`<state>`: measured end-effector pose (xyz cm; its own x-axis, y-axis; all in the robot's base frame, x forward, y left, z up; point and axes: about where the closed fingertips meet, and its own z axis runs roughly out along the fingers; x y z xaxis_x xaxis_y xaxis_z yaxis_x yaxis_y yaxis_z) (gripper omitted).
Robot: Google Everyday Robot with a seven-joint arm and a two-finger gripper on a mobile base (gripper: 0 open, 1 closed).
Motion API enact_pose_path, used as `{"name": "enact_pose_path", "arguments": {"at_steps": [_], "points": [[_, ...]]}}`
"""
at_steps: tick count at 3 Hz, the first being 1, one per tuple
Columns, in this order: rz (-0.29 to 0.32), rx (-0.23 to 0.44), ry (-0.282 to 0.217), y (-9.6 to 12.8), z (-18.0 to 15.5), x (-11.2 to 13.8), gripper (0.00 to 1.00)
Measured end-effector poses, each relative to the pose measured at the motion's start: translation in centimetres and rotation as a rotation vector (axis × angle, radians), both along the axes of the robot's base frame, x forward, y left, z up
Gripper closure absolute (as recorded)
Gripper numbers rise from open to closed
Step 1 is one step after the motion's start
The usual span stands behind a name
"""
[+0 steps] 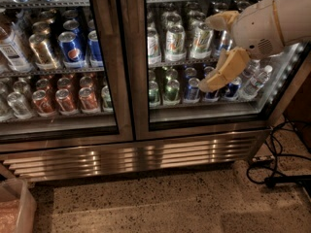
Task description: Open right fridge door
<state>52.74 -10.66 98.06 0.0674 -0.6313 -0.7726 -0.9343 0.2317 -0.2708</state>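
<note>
The end effector (205, 53), spread wide and holding nothing, hung in front of the right fridge door (204, 124) — over its right half.

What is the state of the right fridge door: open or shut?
Shut. The right fridge door sits flush with the left door, no gap at the centre. The claw hangs open before its glass, on the right.

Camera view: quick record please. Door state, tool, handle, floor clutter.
right fridge door: shut, in line with the left door
tool: open, in front of the right door's glass, toward its right side
tool contact with door: cannot tell
door handle: not in view
floor: black cables at right; plastic bin at lower left
</note>
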Motion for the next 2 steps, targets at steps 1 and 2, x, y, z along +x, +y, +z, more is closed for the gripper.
{"name": "enact_pose_path", "arguments": {"at_steps": [1,2], "points": [[0.062,0.133,-0.029,1.5,0.3,1.8,0.0],[0.119,0.221,-0.048,2.9,0.7,3.2,0.0]]}}
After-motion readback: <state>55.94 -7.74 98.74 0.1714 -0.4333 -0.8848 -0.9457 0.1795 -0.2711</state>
